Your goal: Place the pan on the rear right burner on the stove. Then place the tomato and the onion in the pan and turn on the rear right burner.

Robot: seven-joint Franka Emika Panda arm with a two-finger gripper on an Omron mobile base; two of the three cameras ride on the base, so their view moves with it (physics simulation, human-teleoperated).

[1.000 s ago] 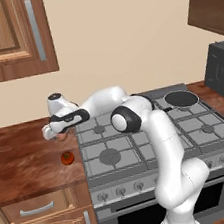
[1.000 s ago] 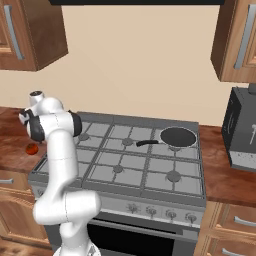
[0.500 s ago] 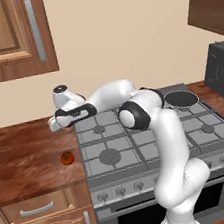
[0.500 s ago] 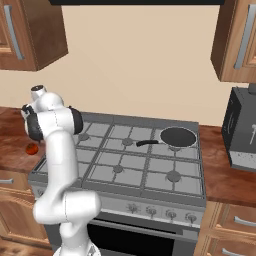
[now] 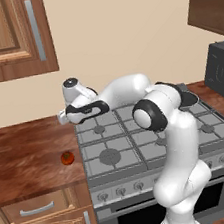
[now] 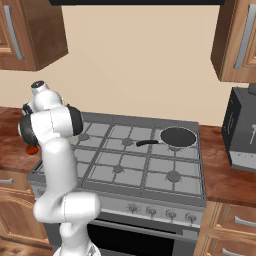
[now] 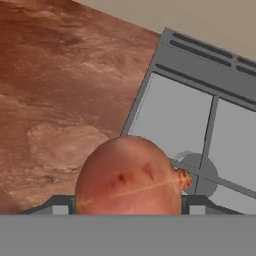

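My gripper [image 7: 128, 207] is shut on the onion [image 7: 127, 175], a pale tan-pink ball that sits between the two fingertips. It hangs over the seam between the wooden counter [image 7: 60, 90] and the rear left corner of the stove [image 7: 200, 60]. In the left base view the gripper [image 5: 61, 117] is at the stove's [image 5: 112, 134] left edge. The tomato [image 5: 67, 157] lies on the counter in front of it. The black pan [image 6: 177, 136] sits on the rear right burner [image 6: 165, 147], handle pointing left, with nothing in it.
A row of knobs [image 6: 150, 210] runs along the stove front. A dark appliance [image 6: 242, 130] stands on the counter to the right of the stove. Wooden cabinets [image 5: 7, 38] hang above the left counter. My arm spans the rear burners.
The gripper has carried the onion a little up and to the right, from over the counter toward the stove's left edge. The tomato and pan have not moved.
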